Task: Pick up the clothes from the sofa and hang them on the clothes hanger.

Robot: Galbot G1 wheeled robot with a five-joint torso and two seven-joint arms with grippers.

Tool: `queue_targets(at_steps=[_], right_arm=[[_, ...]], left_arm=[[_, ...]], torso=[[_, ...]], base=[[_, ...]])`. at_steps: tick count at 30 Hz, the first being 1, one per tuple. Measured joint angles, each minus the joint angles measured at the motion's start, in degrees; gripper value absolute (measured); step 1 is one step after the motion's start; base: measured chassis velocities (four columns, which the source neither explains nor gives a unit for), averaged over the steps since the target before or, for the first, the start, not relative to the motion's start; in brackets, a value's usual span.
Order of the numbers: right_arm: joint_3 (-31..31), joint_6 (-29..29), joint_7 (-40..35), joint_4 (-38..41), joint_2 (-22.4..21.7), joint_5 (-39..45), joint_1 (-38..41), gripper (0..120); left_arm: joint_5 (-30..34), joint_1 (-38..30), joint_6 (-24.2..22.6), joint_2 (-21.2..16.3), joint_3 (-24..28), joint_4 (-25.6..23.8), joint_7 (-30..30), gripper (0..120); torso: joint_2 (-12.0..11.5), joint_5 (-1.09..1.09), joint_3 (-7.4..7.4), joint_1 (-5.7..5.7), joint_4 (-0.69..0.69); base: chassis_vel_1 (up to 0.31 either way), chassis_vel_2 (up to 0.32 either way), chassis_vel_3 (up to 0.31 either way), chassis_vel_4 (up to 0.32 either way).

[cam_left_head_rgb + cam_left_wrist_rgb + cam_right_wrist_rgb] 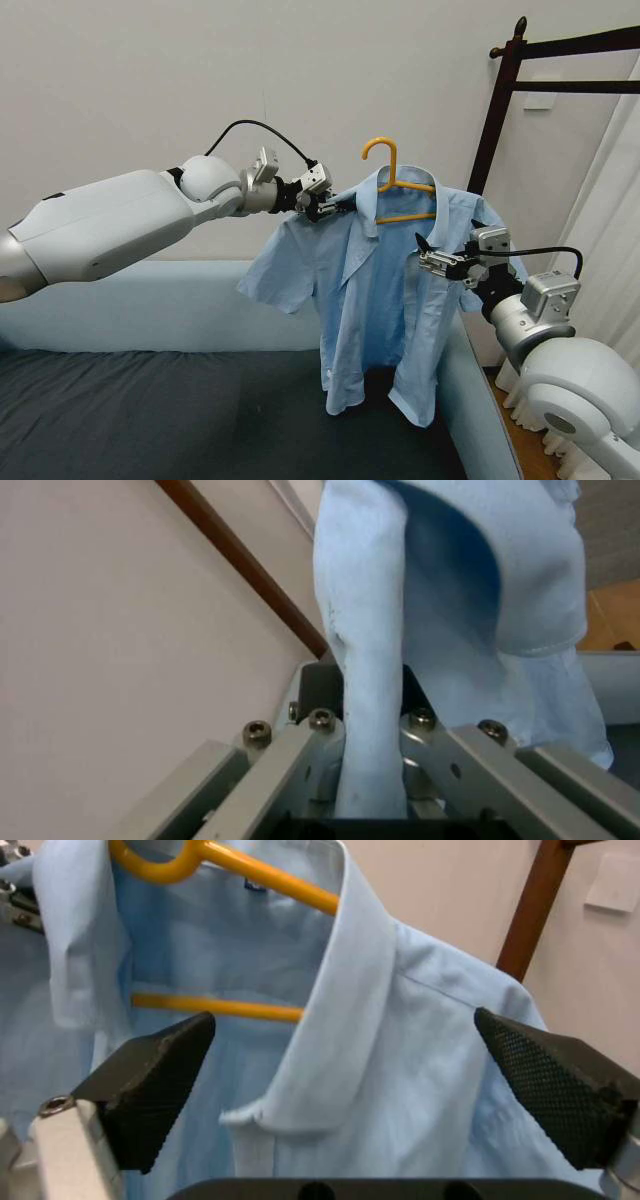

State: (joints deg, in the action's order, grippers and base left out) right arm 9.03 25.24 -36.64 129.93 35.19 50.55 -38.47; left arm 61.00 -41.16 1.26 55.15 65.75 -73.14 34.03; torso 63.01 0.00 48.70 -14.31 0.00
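A light blue short-sleeved shirt [375, 300] hangs in the air on a yellow hanger [392, 175], above the sofa. My left gripper [325, 208] is shut on the shirt's shoulder seam; in the left wrist view the blue cloth [370, 727] runs straight down between its jaws. My right gripper [428, 255] stands open in front of the shirt's other shoulder, its black fingers [160, 1084] spread wide before the collar [340, 1027] and the yellow hanger [225, 1006], holding nothing. A dark wooden clothes rack [505, 95] stands behind the shirt to the right.
The sofa has a dark seat [150, 410] and a pale blue back [130, 305] and arm. A white wall lies behind. A white curtain [610, 230] hangs at the far right beside the rack's top bars [585, 45].
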Motion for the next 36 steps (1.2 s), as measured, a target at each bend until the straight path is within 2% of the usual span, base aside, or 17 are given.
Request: queue_targets(at_steps=[7,11,13,17,18,20,22,26,28,31,36], right_arm=[[-1.6,0.5,-0.1,-2.1,0.8,-0.3,2.8,88],[-1.2,0.8,-0.4,-2.5,0.5,-1.4,2.3,72],[-1.1,0.8,-0.4,-2.5,0.4,-1.8,2.1,68],[-1.0,0.8,-0.1,-2.4,0.3,-4.4,1.6,49],[-1.0,0.8,-0.1,-2.4,0.3,-4.4,1.6,49],[-1.2,0.8,0.3,-2.3,0.2,-5.2,1.3,39],[-1.2,0.8,0.4,-2.1,0.2,-5.4,1.2,36],[-1.1,0.9,0.6,-1.4,0.0,-6.2,0.7,18],[-1.0,0.9,0.7,-1.3,-0.1,-6.6,0.5,15],[-0.7,0.6,1.1,-0.3,-0.5,-7.7,0.0,1],[-0.6,0.2,1.8,0.5,-0.8,-9.0,-0.3,0]], left_arm=[[0.6,-0.8,-0.1,1.4,0.3,0.0,0.3,1],[0.7,-1.4,-0.1,1.2,0.9,0.1,0.7,1],[0.7,-1.4,-0.1,1.1,1.0,0.1,0.8,1],[0.9,-1.7,-0.2,1.2,1.8,0.5,1.9,1],[0.9,-1.7,-0.2,1.2,1.8,0.5,1.9,1],[1.2,-1.9,-0.2,1.6,2.1,1.1,2.5,1],[1.4,-2.0,-0.2,1.8,2.2,1.4,2.7,1],[3.3,-2.7,-0.8,2.5,2.9,2.5,4.9,1],[4.2,-2.8,-1.0,2.6,3.2,2.9,5.8,1],[5.3,-3.0,-1.2,3.4,3.9,4.9,8.3,1],[5.1,-2.7,-1.0,4.5,4.1,7.7,10.4,1]], torso=[[0.0,0.01,0.0,0.0,-0.01],[0.0,0.01,0.0,0.0,0.0],[0.0,0.01,0.0,0.0,0.0],[0.0,0.0,0.0,0.0,0.0],[0.0,0.0,0.0,0.0,0.0],[0.0,0.0,0.0,0.0,0.0],[0.0,0.0,0.0,0.0,0.0],[0.0,0.0,0.0,0.0,0.0],[0.0,0.0,0.0,0.0,0.0],[0.0,0.0,0.0,0.0,0.0],[0.0,0.0,0.0,0.0,0.0]], base=[[0.0,0.0,0.0,0.0],[0.0,0.0,0.0,0.0],[0.0,0.0,0.0,0.0],[0.0,0.0,0.0,0.0],[0.0,0.0,0.0,0.0],[0.0,0.0,0.0,0.0],[0.0,0.0,0.0,0.0],[0.0,0.0,0.0,0.0],[0.0,0.0,0.0,0.0],[0.0,0.0,0.0,0.0],[0.0,0.0,0.0,0.0]])
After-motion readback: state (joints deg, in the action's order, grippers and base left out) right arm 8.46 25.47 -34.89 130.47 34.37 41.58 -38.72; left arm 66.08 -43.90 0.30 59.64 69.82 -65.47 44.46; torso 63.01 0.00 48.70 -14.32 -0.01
